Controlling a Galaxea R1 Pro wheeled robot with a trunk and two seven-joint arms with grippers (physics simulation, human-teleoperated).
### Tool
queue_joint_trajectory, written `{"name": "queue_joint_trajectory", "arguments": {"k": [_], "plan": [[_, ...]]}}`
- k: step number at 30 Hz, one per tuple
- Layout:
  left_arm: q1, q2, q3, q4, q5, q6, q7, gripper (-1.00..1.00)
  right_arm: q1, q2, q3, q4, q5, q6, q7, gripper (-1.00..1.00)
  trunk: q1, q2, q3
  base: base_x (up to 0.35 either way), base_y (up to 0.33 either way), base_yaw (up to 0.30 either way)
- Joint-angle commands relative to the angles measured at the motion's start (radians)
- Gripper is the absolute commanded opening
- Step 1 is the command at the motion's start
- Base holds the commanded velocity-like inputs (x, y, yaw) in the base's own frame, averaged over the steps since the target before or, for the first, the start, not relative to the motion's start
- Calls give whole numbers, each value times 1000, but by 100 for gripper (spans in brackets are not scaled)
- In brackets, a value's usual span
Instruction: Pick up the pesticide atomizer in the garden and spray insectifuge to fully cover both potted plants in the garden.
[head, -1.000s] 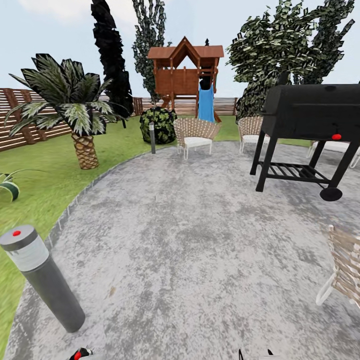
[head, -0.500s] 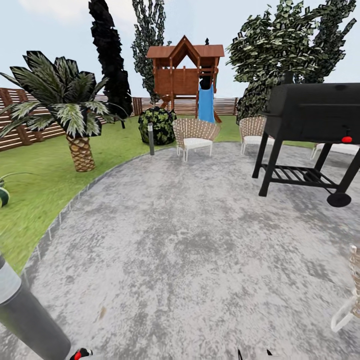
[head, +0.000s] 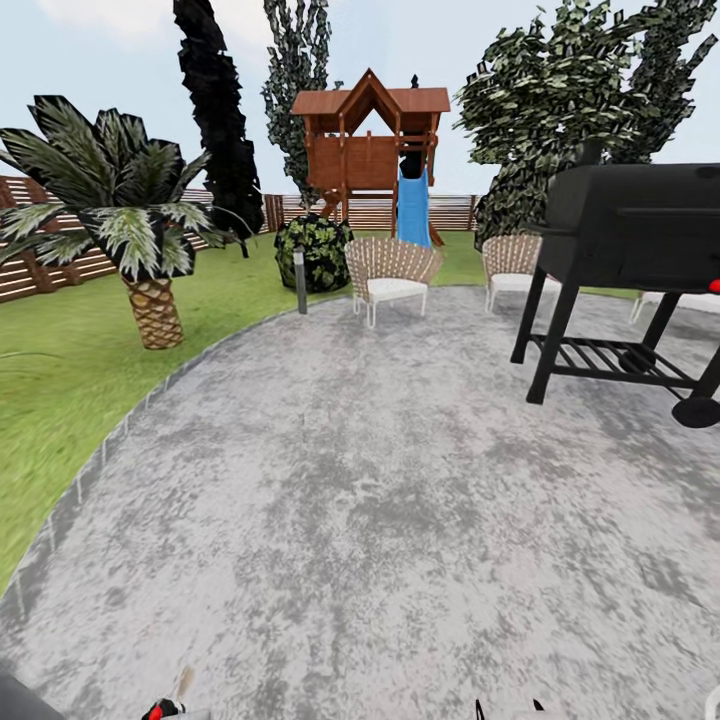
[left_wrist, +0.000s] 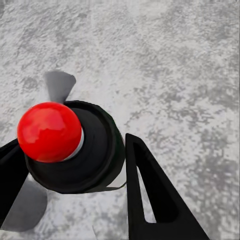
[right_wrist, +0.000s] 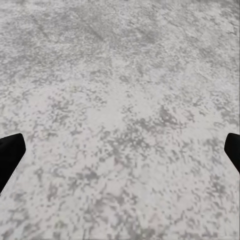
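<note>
Left gripper (left_wrist: 70, 165) clamps one pesticide atomizer (left_wrist: 70, 145); at least three wicker chairs (head: 392, 272) on patio (head: 380, 500)

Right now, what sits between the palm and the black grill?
In the head view, only bare grey patio runs between the palm and the grill; two wicker chairs sit farther back.

grey stone patio (head: 380, 520), black grill (head: 630, 270), wicker chairs (head: 390, 272), lawn (head: 70, 370).

We count at least three wicker chairs (head: 391, 274) (head: 512, 264), one black grill (head: 630, 262), one palm (head: 125, 216), one playhouse (head: 371, 152), two bollard lamps (head: 299, 279), one round shrub (head: 315, 250).
</note>
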Motion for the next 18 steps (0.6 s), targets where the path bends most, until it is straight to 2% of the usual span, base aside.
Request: {"name": "queue_joint_trajectory", "arguments": {"k": [1, 18], "plan": [[-1, 0, -2, 1, -3, -2, 6, -100, -1, 0, 8, 1, 1, -1, -9, 100, 0, 0, -1, 340, 0, 0], [-2, -8, -4, -1, -6, 5, 0, -100, -1, 0, 6, -2, 1, -2, -9, 100, 0, 0, -1, 340, 0, 0]]}}
